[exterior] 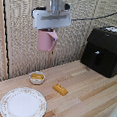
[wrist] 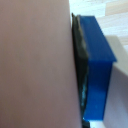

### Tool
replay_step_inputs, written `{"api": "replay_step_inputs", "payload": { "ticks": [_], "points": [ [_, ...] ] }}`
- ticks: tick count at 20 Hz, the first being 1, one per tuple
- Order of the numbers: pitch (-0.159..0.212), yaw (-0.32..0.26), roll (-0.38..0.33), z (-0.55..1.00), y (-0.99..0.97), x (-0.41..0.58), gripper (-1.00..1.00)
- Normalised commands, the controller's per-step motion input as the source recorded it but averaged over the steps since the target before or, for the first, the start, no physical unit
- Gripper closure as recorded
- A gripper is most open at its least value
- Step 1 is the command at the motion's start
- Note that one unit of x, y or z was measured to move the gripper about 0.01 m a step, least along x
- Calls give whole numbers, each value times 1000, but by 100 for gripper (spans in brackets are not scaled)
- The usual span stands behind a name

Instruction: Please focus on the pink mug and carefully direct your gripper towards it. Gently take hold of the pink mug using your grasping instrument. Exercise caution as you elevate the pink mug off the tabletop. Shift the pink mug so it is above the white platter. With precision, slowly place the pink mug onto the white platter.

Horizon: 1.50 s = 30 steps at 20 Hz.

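Observation:
The pink mug [exterior: 46, 40] hangs high above the table, held in my gripper [exterior: 49, 29], which is shut on its rim. The handle points toward the exterior view's right. In the wrist view the mug's pink wall [wrist: 35, 65] fills most of the picture, pressed against a blue-tipped finger [wrist: 97, 75]. The white platter [exterior: 23, 103], with a faint floral rim, lies on the wooden table at the exterior view's lower left, well below the mug and nearer the camera.
A small cream bowl with yellow contents [exterior: 37, 77] stands beyond the platter. A yellow block [exterior: 60, 89] lies near the table's middle. A black box-shaped appliance [exterior: 105, 50] stands at the exterior view's right. A woven wall backs the table.

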Motion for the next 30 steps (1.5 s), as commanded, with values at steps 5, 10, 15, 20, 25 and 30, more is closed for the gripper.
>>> {"api": "replay_step_inputs", "payload": {
  "ticks": [5, 10, 15, 20, 25, 30],
  "points": [
    [0, 65, 0, -430, 760, -224, 100],
    [-1, 72, -14, -562, 732, -146, 100],
    [0, 92, -35, -564, 654, -42, 100],
    [-18, 90, -44, -558, 355, 0, 100],
    [-10, 89, -90, -614, 94, -85, 100],
    [-29, 123, -67, -542, 3, 13, 100]
  ]
}}
